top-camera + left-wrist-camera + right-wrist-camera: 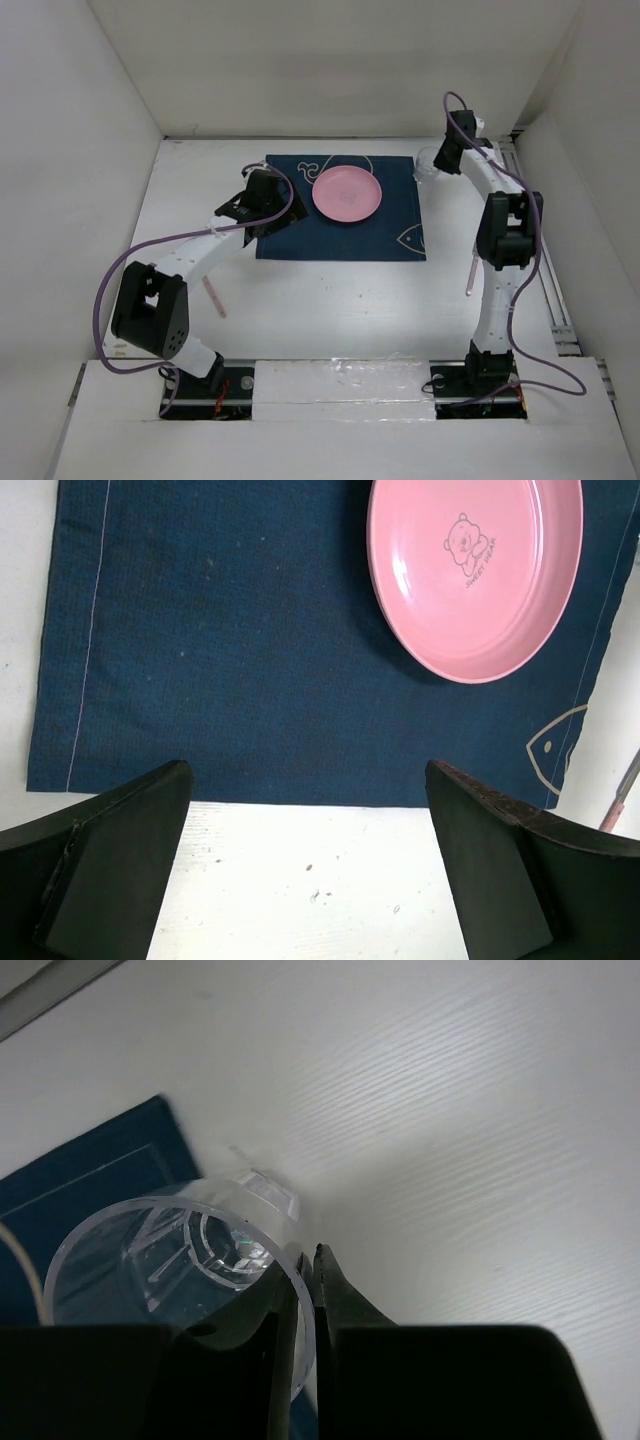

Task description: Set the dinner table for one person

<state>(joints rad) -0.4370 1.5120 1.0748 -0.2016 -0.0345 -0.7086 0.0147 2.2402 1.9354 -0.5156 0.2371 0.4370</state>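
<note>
The white dinner table (330, 310) carries a dark-blue placemat (340, 215) with a pink plate (346, 193) on its far middle part. My left gripper (250, 212) hovers at the placemat's left edge, open and empty. In the left wrist view its gripper (308, 780) spans bare table beside the placemat (230, 640), and the plate (475, 570) is at the upper right. My right gripper (434, 163) is shut on the wall of a clear cup (424, 165) just off the placemat's far right corner. In the right wrist view (308, 1270) one finger is inside the cup (150, 1260) and one outside.
A pink utensil (213, 297) lies on the table near the left arm. Another pink utensil (469, 272) lies beside the right arm and shows at the edge of the left wrist view (620, 800). White walls enclose the table on three sides.
</note>
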